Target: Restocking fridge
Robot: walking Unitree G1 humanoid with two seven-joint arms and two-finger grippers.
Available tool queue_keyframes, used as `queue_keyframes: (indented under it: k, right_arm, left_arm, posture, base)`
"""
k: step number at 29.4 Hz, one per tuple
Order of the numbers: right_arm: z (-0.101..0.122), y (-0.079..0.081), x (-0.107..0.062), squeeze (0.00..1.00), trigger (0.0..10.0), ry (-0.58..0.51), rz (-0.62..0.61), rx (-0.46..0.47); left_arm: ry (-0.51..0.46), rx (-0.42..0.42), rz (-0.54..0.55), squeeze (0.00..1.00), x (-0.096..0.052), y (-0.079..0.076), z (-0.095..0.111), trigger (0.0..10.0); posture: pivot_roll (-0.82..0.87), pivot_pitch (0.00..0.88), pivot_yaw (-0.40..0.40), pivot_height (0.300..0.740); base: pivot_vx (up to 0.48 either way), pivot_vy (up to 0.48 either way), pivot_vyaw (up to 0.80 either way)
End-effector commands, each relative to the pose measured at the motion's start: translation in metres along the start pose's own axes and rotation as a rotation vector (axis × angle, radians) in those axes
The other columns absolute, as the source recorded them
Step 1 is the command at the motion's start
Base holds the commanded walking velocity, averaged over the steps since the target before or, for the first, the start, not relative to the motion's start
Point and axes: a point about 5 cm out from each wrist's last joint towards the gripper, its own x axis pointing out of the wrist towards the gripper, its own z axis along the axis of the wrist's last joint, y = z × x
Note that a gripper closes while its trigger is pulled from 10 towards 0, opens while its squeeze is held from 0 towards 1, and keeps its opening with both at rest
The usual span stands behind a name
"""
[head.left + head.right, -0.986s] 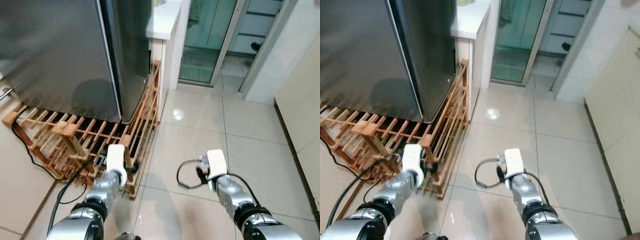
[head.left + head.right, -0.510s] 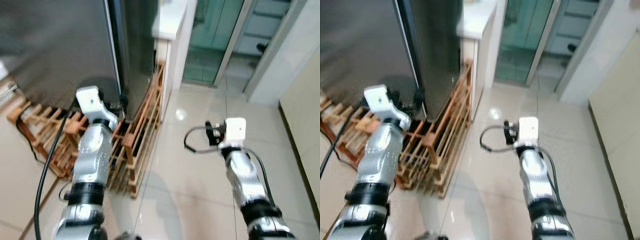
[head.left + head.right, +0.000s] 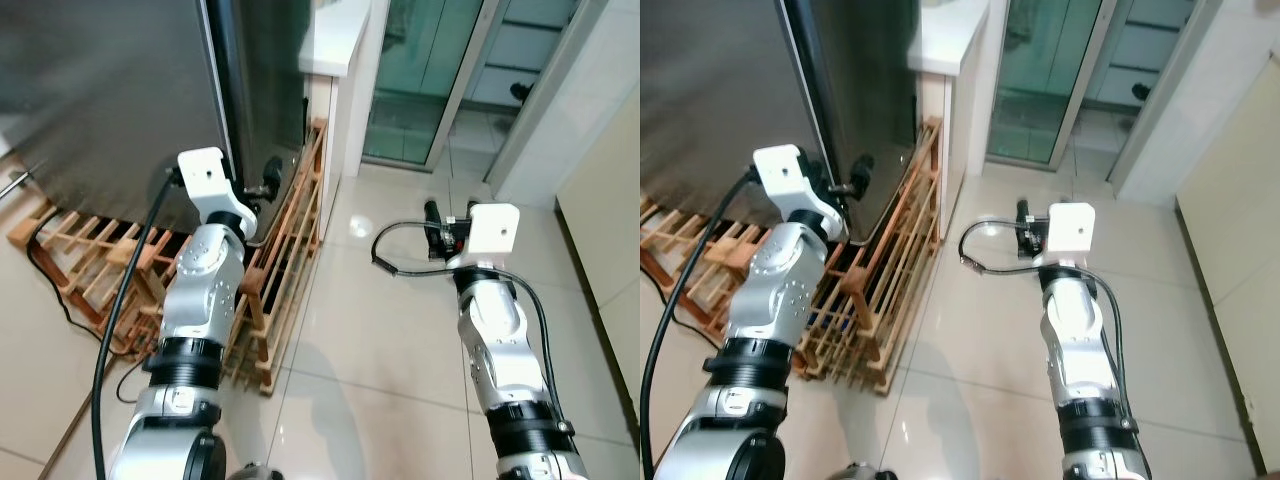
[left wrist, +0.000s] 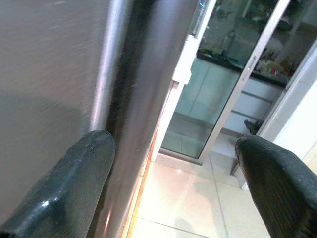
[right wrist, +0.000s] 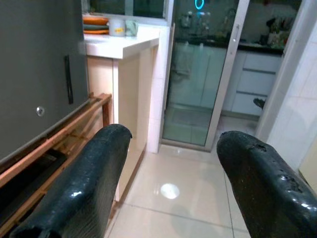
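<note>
The fridge [image 3: 110,90] stands closed on a wooden slatted rack [image 3: 285,240], dark steel door facing the robot. The left gripper [image 4: 168,188], fingers spread wide and holding nothing, sits at the door's right edge beside the vertical handle [image 4: 104,74]. The right gripper [image 5: 173,178], also wide and empty, hangs over glossy floor tiles [image 3: 400,300]. Risk: fingers may slip off the smooth handle, or a foot catch the rack. A white worktop [image 5: 116,44] and glass sliding door [image 3: 420,80] lie beyond.
</note>
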Motion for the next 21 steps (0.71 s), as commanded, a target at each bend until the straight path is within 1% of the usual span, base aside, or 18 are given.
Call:
queue_keyframes:
  k: [1, 2, 3, 4, 8, 10, 14, 15, 17, 18, 21]
  right_arm:
    - [0.005, 0.0, 0.0, 0.0, 10.0, -0.009, -0.006, 0.005]
    - [0.005, 0.003, -0.002, 0.0, 10.0, -0.001, -0.002, 0.003]
    - [0.005, 0.003, -0.002, 0.0, 10.0, -0.001, -0.002, 0.003]
    - [0.003, 0.003, -0.004, 0.0, 10.0, 0.006, -0.001, 0.002]
    - [0.002, 0.003, -0.006, 0.0, 10.0, 0.015, -0.003, 0.002]
    - [-0.001, 0.004, -0.007, 0.0, 10.0, 0.028, -0.003, 0.001]
    - [-0.002, 0.005, -0.008, 0.0, 10.0, 0.033, -0.001, 0.0]
    - [-0.003, 0.006, -0.009, 0.0, 10.0, 0.04, 0.003, -0.003]
    - [-0.004, 0.006, -0.01, 0.0, 10.0, 0.043, 0.005, -0.007]
    - [-0.006, 0.006, -0.011, 0.0, 10.0, 0.052, 0.004, -0.01]
    - [-0.008, 0.006, -0.013, 0.0, 10.0, 0.061, 0.002, -0.011]
  left_arm:
    - [-0.016, 0.028, -0.015, 0.0, 0.004, -0.006, 0.006, 10.0]
    - [-0.013, 0.054, -0.001, 0.0, 0.01, -0.004, 0.009, 10.0]
    - [-0.013, 0.054, -0.001, 0.0, 0.01, -0.004, 0.009, 10.0]
    - [-0.022, 0.066, 0.021, 0.0, 0.016, -0.002, 0.013, 10.0]
    - [-0.042, 0.072, 0.032, 0.0, 0.022, -0.002, 0.02, 10.0]
    - [-0.061, 0.095, 0.047, 0.0, 0.027, -0.004, 0.025, 10.0]
    - [-0.067, 0.101, 0.063, 0.0, 0.029, -0.004, 0.027, 10.0]
    - [-0.075, 0.107, 0.085, 0.0, 0.032, -0.003, 0.03, 10.0]
    - [-0.078, 0.108, 0.094, 0.0, 0.033, -0.002, 0.031, 10.0]
    - [-0.079, 0.096, 0.121, 0.0, 0.035, 0.0, 0.033, 10.0]
    - [-0.079, 0.086, 0.138, 0.0, 0.037, 0.002, 0.033, 10.0]
  posture:
    - [-0.08, 0.0, 0.019, 0.74]
    - [-0.09, 0.0, 0.023, 0.74]
    - [-0.09, 0.0, 0.023, 0.74]
    - [-0.09, 0.0, 0.028, 0.74]
    - [-0.1, 0.0, 0.032, 0.74]
    - [-0.11, 0.0, 0.039, 0.74]
    - [-0.11, 0.0, 0.041, 0.74]
    - [-0.11, 0.0, 0.046, 0.74]
    - [-0.11, 0.0, 0.047, 0.74]
    - [-0.12, 0.0, 0.051, 0.74]
    - [-0.12, 0.0, 0.054, 0.74]
  base:
    - [0.0, 0.0, 0.0]
    - [0.0, 0.0, 0.0]
    - [0.0, 0.0, 0.0]
    - [0.0, 0.0, 0.0]
    - [0.0, 0.0, 0.0]
    - [0.0, 0.0, 0.0]
    - [0.0, 0.0, 0.0]
    - [0.0, 0.0, 0.0]
    - [0.0, 0.0, 0.0]
    - [0.0, 0.0, 0.0]
    - [0.0, 0.0, 0.0]
